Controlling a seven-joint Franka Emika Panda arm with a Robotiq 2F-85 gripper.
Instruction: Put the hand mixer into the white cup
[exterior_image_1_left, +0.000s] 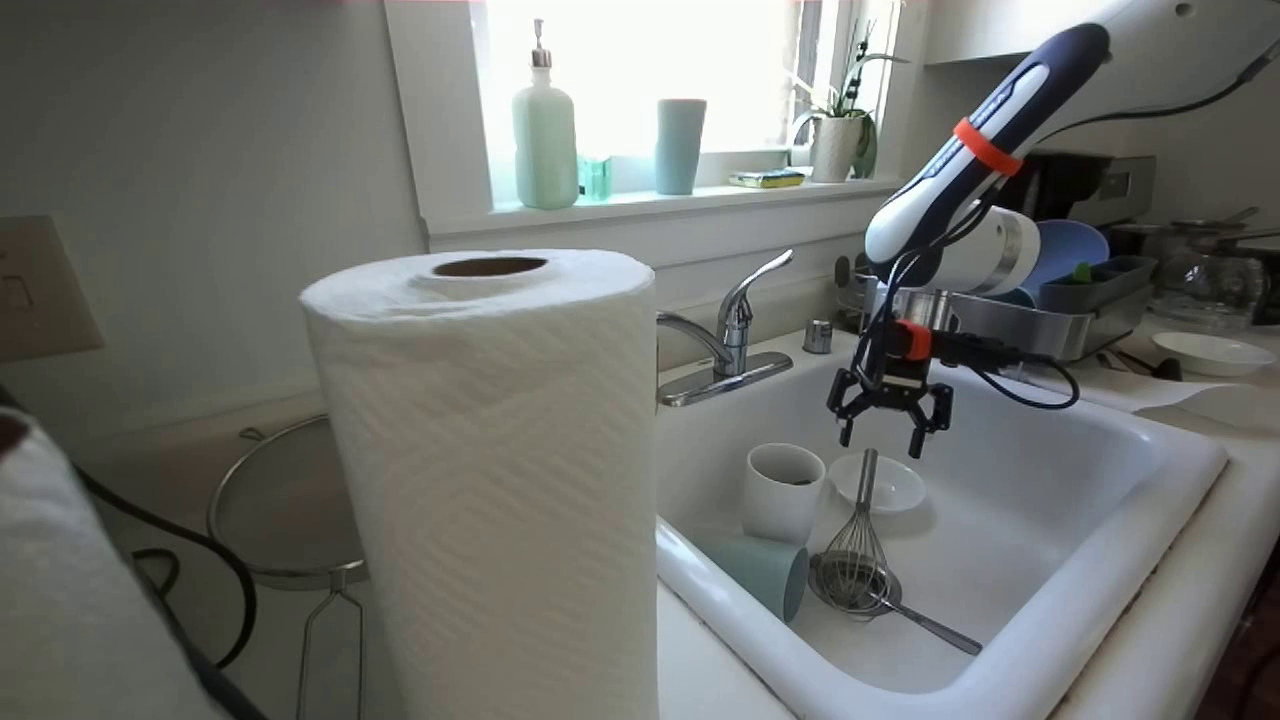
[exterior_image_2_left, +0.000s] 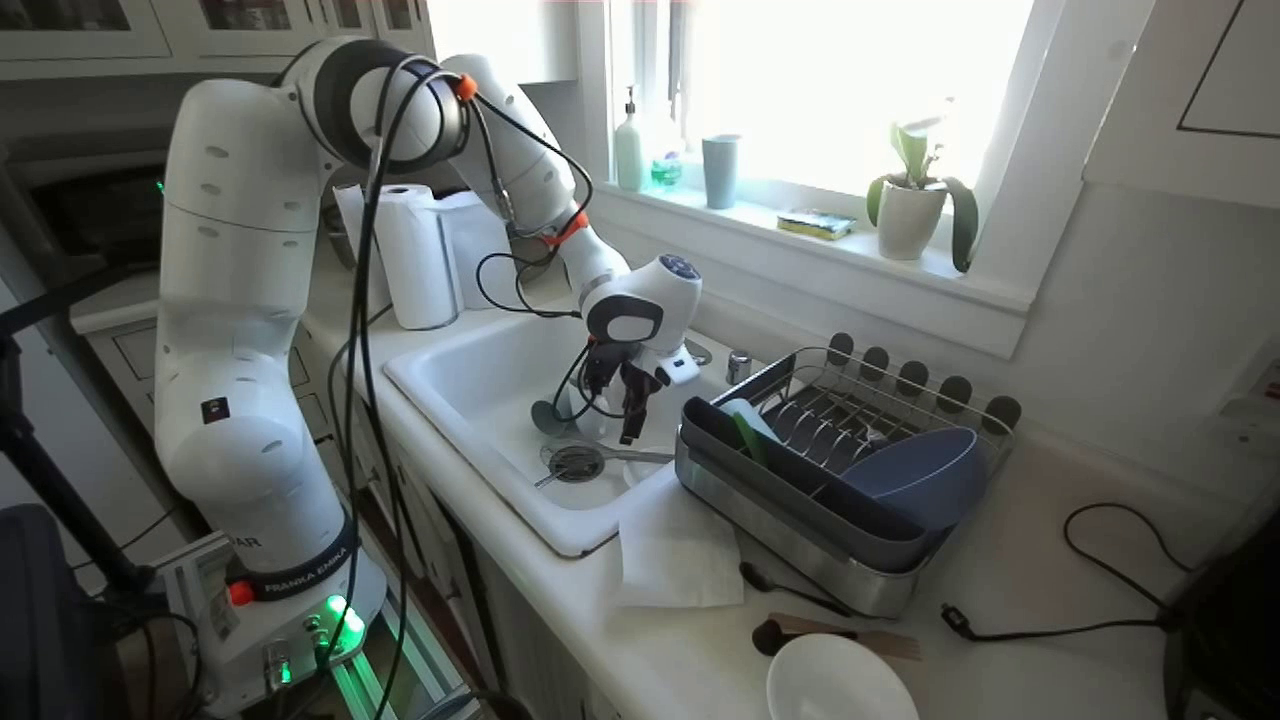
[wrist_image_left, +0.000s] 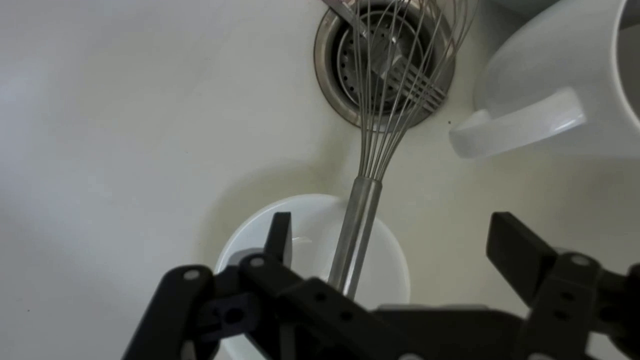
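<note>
The hand mixer, a silver whisk (exterior_image_1_left: 867, 490), lies in the sink with its handle over a low white dish (exterior_image_1_left: 900, 487) and its wire loops over the drain. In the wrist view the whisk handle (wrist_image_left: 356, 225) stands between my fingers, nearer the left one, and its end is hidden behind the gripper. My gripper (exterior_image_1_left: 881, 446) is open and empty above the handle; it also shows in the wrist view (wrist_image_left: 390, 237). The white cup (exterior_image_1_left: 780, 508) stands upright beside the whisk. In the wrist view the cup (wrist_image_left: 545, 75) is at upper right, with a side handle.
A pale teal cup (exterior_image_1_left: 765, 570) lies on its side by the white cup. A metal fork (wrist_image_left: 395, 65) lies across the drain under the wires. The faucet (exterior_image_1_left: 735, 335), sink rim (exterior_image_1_left: 1090, 590), dish rack (exterior_image_2_left: 800, 520) and paper towel roll (exterior_image_1_left: 480, 480) surround the area.
</note>
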